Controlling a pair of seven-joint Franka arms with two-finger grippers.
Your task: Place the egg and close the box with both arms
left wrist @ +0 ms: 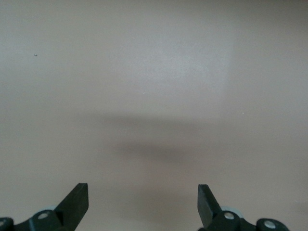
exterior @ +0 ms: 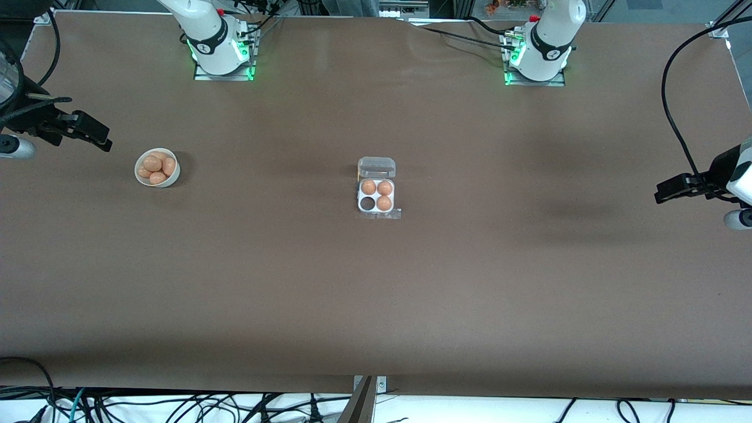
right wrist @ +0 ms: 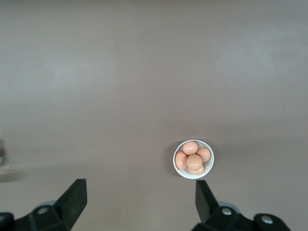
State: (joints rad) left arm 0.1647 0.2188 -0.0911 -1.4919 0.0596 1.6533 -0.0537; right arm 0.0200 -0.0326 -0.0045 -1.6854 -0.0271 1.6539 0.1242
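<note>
nothing picked up yet. my right claw (exterior: 100, 140) hangs spread over the desk (exterior: 376, 294) near the bowl (exterior: 157, 168) of eggs; left claw (exterior: 667, 192) spread, waiting at its end. box (exterior: 376, 194) mid-desk, lid open, 3 eggs in, 1 cell empty. next: right claw must drop on one egg (right wrist: 194, 161) & pinch gently.

Both arms wait, raised above the desk (exterior: 376, 305) at its two ends. The left pincer (exterior: 661, 194) hangs over the left arm's end with its fingers (left wrist: 77, 199) spread wide and nothing between them. The right pincer (exterior: 106, 140) hangs over the right arm's end, its fingers (right wrist: 74, 197) likewise wide apart and empty.
</note>
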